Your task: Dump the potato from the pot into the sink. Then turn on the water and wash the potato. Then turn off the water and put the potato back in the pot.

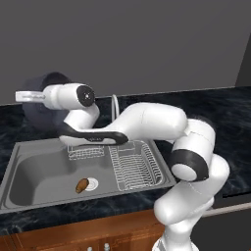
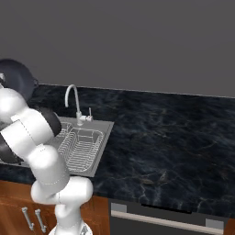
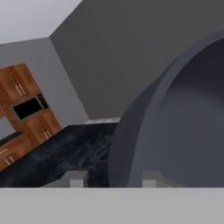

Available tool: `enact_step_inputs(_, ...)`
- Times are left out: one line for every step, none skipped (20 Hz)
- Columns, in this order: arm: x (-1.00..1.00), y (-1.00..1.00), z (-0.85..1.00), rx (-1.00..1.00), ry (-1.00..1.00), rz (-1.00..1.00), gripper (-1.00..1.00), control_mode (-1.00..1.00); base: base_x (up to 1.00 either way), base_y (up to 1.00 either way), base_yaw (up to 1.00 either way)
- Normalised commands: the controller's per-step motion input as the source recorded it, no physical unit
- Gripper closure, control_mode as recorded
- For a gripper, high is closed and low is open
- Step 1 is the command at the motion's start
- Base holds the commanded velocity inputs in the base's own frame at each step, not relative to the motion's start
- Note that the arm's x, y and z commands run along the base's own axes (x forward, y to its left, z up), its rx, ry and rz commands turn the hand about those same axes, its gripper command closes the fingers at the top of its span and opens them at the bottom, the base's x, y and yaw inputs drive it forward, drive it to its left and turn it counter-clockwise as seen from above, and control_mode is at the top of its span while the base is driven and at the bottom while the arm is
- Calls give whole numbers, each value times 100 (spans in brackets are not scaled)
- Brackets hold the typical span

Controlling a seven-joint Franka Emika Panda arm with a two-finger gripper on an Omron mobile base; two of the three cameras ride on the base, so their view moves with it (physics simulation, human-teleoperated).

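The potato (image 1: 82, 185), a small brown oval, lies on the floor of the sink (image 1: 39, 169), touching the left side of the round white drain (image 1: 91, 184). The dark blue-grey pot (image 1: 40, 113) is held tipped on its side above the sink's back left corner, its mouth turned sideways. My gripper (image 1: 18, 96) reaches left from the arm and is shut on the pot's rim. In the hand view the two fingertips (image 3: 76, 179) straddle the pot's wall (image 3: 183, 122), with my gripper (image 3: 113, 181) closed on it. The pot (image 2: 18, 80) also shows at the far left of the right base view.
A curved silver faucet (image 1: 115, 105) (image 2: 71, 98) stands behind the sink. A wire rack (image 1: 135, 164) (image 2: 82, 147) fills the sink's right part. Dark marble counter (image 2: 160, 133) stretches to the right, with wooden cabinets (image 1: 73, 235) below and a grey wall behind.
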Motion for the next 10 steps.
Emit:
enact_step_inputs(-66, -12, 70, -38, -1, -5, 100, -100, 0, 0, 0)
enact_step_inputs(-66, -14, 71, -38, -1, -5, 100, -100, 0, 0, 0)
enact_step_inputs(-67, -16, 73, -39, 0, -5, 100, -100, 0, 0, 0)
enact_step_inputs(-70, -26, 73, -39, 0, -4, 100, -100, 0, 0, 0)
enact_step_inputs(-69, -30, 72, -40, 0, -2, 100, -100, 0, 0, 0)
enact_step_inputs(-64, -36, 71, -40, 0, -2, 100, -100, 0, 0, 0)
enact_step_inputs(-62, -42, 66, -39, 0, -2, 100, -100, 0, 0, 0)
enact_step_inputs(-62, -45, 61, -40, 0, -2, 100, -100, 0, 0, 0)
enact_step_inputs(-61, -55, 51, -40, 0, -2, 100, -100, 0, 0, 0)
enact_step_inputs(-56, -61, 41, -39, 0, -2, 100, -100, 0, 0, 0)
